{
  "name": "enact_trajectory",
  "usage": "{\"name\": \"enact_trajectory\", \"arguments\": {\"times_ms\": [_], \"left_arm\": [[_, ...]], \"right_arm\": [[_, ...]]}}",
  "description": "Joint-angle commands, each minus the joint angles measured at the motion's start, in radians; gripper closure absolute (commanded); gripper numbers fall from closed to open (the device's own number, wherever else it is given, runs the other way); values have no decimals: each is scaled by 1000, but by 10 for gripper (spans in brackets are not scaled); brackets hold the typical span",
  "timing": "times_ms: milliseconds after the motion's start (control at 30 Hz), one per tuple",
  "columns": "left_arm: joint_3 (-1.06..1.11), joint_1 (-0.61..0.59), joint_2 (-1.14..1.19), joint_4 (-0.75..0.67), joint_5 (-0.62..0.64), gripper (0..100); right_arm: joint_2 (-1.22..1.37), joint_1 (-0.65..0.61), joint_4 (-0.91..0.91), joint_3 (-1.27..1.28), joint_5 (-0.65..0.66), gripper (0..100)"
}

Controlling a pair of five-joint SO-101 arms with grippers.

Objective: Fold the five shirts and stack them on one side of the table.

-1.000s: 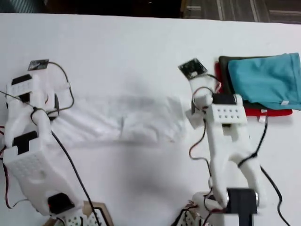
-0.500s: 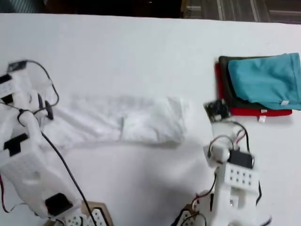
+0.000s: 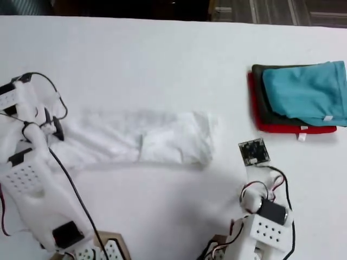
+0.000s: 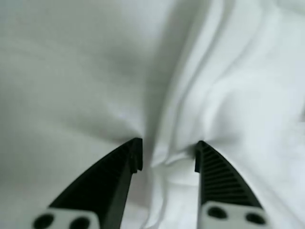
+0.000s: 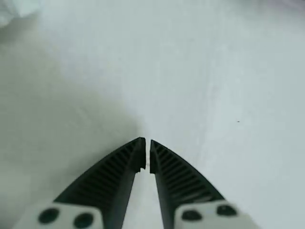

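Left wrist view has the left gripper point(image 4: 167, 156) spread, its jaws either side of a raised fold at one end of the white shirt point(image 4: 228, 95), apparently placed to pinch it for the next fold. The shirt lies as a long band across the table point(image 3: 162, 54), well apart from the stack of folded shirts point(image 3: 303, 92) at the right edge. The right gripper point(image 5: 147, 155), pressed together and empty, hangs over bare tabletop, likely to keep clear.

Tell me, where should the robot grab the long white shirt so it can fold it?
The white shirt lies flat as a long band on the table, so only a puckered bit gives something to pinch. Its short left end is probably best, coming straight down from above. The left arm has its jaws open astride a raised wrinkle there.
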Motion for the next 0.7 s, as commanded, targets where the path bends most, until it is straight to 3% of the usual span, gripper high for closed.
{"name": "enact_trajectory", "arguments": {"times_ms": [0, 133, 267, 400, 667], "left_arm": [[-122, 72, 83, 89, 9, 801], [-285, 117, 186, 210, -35, 817], [-453, 109, 293, 295, -37, 988], [-567, 63, 354, 325, -86, 975], [-720, -166, 354, 327, -201, 974]], "right_arm": [[-76, 22, -13, 28, -3, 978], [-171, 21, 12, 58, -3, 978], [-268, 19, 53, 81, -3, 978], [-355, 19, 96, 100, -3, 978], [-389, 19, 124, 98, -3, 978]]}}
